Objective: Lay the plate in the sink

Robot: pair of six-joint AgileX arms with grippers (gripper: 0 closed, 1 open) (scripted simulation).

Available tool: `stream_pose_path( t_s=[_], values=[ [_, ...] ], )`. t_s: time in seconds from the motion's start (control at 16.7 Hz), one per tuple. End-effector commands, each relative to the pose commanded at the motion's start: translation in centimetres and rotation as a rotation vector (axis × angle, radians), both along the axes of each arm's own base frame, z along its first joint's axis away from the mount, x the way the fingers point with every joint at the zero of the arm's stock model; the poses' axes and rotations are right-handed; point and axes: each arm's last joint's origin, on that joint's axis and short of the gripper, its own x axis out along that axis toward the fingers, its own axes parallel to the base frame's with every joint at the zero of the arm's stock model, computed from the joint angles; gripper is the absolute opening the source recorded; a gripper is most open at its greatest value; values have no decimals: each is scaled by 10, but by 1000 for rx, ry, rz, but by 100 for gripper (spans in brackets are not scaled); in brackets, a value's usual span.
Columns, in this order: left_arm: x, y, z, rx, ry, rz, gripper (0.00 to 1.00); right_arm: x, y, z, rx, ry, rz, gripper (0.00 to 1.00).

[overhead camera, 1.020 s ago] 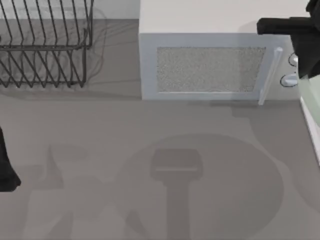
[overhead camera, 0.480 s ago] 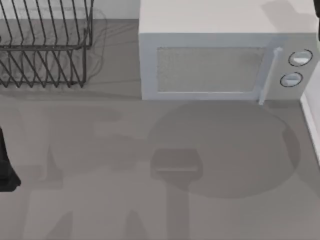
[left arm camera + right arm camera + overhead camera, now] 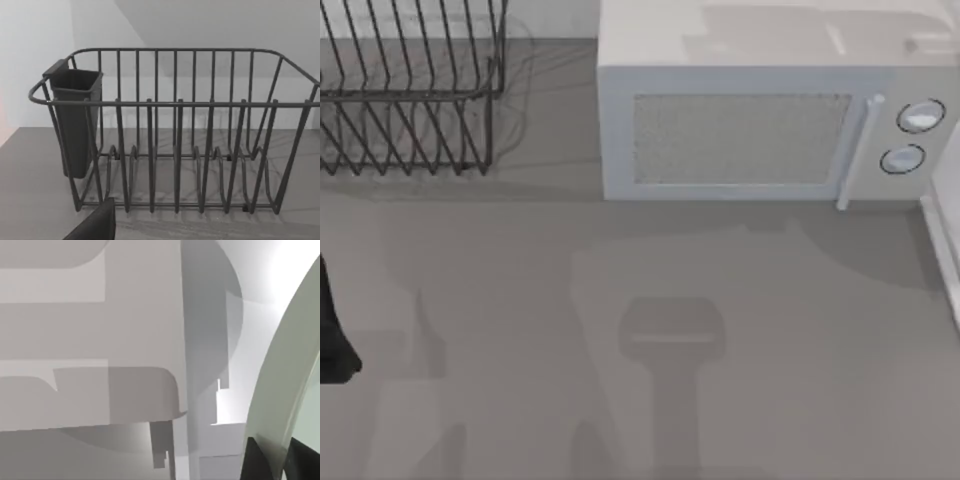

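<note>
Grey countertop runs across the top view, and its look has changed in the last second. At the table's 9 o'clock edge the left arm (image 3: 332, 335) sits parked as it was, its wrist camera facing the black wire dish rack (image 3: 410, 90) at 11 o'clock, with the dark cutlery cup (image 3: 75, 120) hung on one end of it. I cannot tell how its gripper is set. Across the middle of the table, the big round shadow that lay there half a second ago is gone, and only fainter straight-edged shade remains. At 1 o'clock the microwave (image 3: 740, 130) is fully uncovered. A second ago the right arm crossed in front of its knobs at that corner, with a sliver of the plate below it. Now only a soft shadow lies on the microwave's roof. At 3 o'clock the narrow white strip of the sink (image 3: 942, 255) holds the table's right edge. I take all this to mean the right arm has carried its load out past that edge, over or near the basin, so the carry looks nearly done and the lowering and release are still ahead. In the right wrist view the plate (image 3: 295, 370) sweeps by as a pale green arc. The right gripper (image 3: 285, 460) is clamped on its rim, one dark finger (image 3: 260, 462) on each face and almost no gap left. The plate looks held steeply on edge. How close it hangs to the basin floor I cannot tell.
</note>
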Motion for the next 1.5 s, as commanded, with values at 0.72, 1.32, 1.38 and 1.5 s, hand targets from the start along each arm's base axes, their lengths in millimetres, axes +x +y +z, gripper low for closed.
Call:
stream_pose_path(
  t_s=[0.72,1.32,1.38,1.5],
  values=[
    [0,0,0,0,0,0,100,40,-35,-87,19,122,65,0],
    [0,0,0,0,0,0,100,40,-35,-87,19,122,65,75],
    [0,0,0,0,0,0,100,40,-35,-87,19,122,65,83],
    [0,0,0,0,0,0,100,40,-35,-87,19,122,65,98]
  ],
)
